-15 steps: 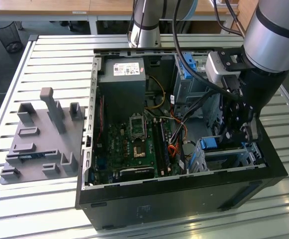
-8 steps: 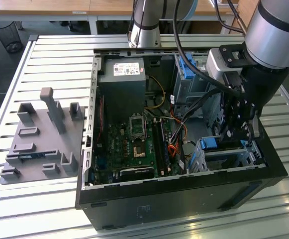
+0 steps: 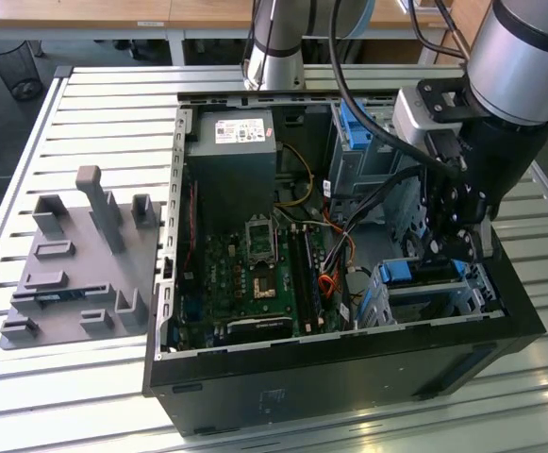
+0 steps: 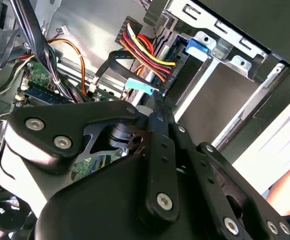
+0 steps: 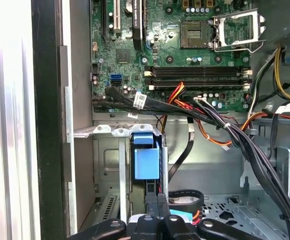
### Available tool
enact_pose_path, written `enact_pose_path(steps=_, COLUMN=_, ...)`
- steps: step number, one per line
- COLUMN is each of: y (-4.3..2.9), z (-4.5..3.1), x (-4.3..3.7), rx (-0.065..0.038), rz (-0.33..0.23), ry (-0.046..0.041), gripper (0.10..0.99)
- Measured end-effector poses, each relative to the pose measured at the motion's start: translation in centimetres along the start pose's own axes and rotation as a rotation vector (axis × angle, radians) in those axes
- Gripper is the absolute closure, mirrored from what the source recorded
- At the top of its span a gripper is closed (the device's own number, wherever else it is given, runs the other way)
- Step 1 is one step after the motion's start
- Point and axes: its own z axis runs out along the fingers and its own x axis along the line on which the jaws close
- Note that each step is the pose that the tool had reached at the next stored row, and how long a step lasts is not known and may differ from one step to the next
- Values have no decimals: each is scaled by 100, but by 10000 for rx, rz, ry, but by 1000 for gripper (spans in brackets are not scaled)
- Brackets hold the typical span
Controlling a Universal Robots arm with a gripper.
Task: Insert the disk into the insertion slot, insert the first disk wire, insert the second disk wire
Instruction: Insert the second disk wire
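Hand down at the drive cage, wires crowding it.
Exterior view: we see the hand (image 3: pixel 443 247) over the insertion slot (image 3: pixel 436 293), the disk (image 3: pixel 415 272) seated there. In both wrist views the hand (image 4: pixel 157 107) (image 5: pixel 158 202) looks pinched closed on a teal connector (image 4: pixel 139 86); a snag on the loose cables (image 5: pixel 234 132) could skew it.

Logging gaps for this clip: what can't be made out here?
- Disk: in the first wrist view just its blue carrier shows; the cage hides the drive body.
- Gripper: part of its body is hidden by its own linkage in both wrist views.
- Exterior view: arm blocks the cage's back.
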Motion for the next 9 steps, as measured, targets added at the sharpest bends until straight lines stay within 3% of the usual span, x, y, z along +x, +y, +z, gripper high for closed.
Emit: enact_pose_path(steps=9, y=-2, z=-34, x=0, rx=-7, rz=0, ry=2, gripper=980)
